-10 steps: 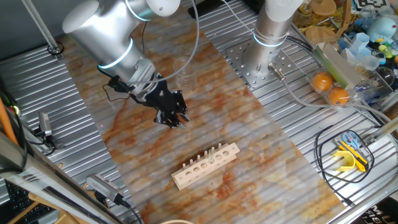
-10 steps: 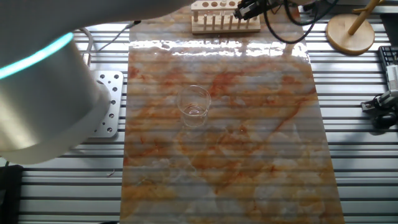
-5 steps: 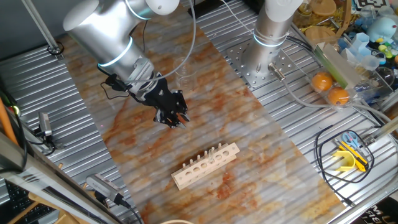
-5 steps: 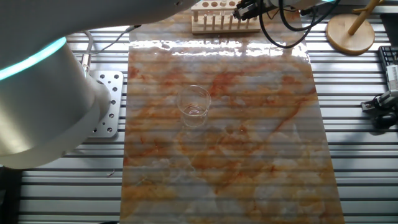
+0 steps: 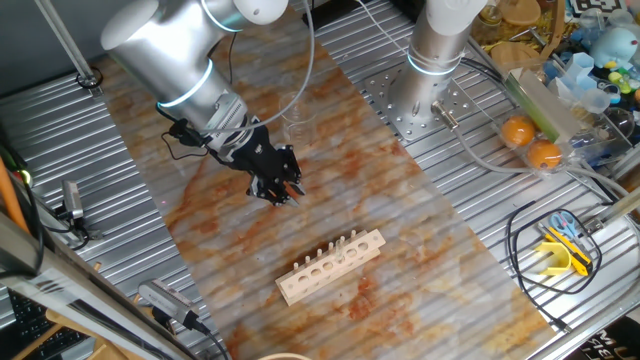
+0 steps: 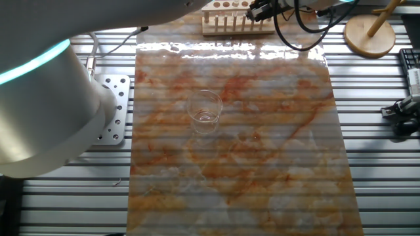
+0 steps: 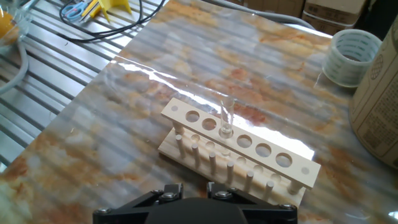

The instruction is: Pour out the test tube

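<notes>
A clear glass beaker is standing upright on the marbled orange mat, near the mat's middle in the other fixed view; only a faint glint is being shown at its bottom, and whether any liquid is in it cannot be told. In one fixed view the same beaker is being seen beside the arm.

A pale wooden rack is lying on the mat, with a row of round holes along its top bar and a row of short pegs along its front. The test tube is being held upright in the third hole from the left in the hand view, and the other holes are being left unfilled. The tube is appearing as a thin clear glass cylinder, nearly invisible, with its rim catching the light above the bar; its contents cannot be made out.

The gripper is being held above the mat between beaker and rack, apart from both. In the hand view the two black fingers of the gripper are being seen apart. Nothing is being seen between them.

A roll of tape and a cardboard box are standing beyond the rack. Two oranges, scissors and black cables are lying off the mat.
</notes>
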You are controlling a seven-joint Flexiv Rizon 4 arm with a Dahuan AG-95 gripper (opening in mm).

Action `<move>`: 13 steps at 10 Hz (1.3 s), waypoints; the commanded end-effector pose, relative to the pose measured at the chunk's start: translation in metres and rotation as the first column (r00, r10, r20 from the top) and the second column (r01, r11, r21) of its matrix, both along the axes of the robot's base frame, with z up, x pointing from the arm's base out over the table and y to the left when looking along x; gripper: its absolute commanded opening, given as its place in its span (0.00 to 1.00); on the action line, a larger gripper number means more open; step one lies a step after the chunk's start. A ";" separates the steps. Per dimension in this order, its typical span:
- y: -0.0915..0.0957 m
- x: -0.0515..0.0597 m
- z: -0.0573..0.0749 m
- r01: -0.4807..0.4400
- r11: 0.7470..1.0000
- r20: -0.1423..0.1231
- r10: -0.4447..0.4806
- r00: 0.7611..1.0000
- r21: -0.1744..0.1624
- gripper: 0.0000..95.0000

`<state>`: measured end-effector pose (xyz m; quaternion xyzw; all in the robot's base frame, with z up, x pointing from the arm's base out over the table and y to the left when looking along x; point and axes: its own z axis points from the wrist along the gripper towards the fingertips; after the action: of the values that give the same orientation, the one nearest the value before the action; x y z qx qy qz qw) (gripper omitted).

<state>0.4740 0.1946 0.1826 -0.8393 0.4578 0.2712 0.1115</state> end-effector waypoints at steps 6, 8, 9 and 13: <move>0.000 0.000 0.000 0.000 1.000 0.000 0.000 1.000 0.000 0.20; 0.000 -0.001 0.001 0.061 0.998 -0.010 -0.061 0.998 0.010 0.40; 0.000 -0.001 0.001 0.060 0.998 0.002 -0.060 0.998 -0.006 0.40; 0.004 0.000 0.003 0.034 0.999 -0.006 -0.034 0.999 0.016 0.40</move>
<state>0.4714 0.1970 0.1860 -0.8268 0.4884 0.2517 0.1207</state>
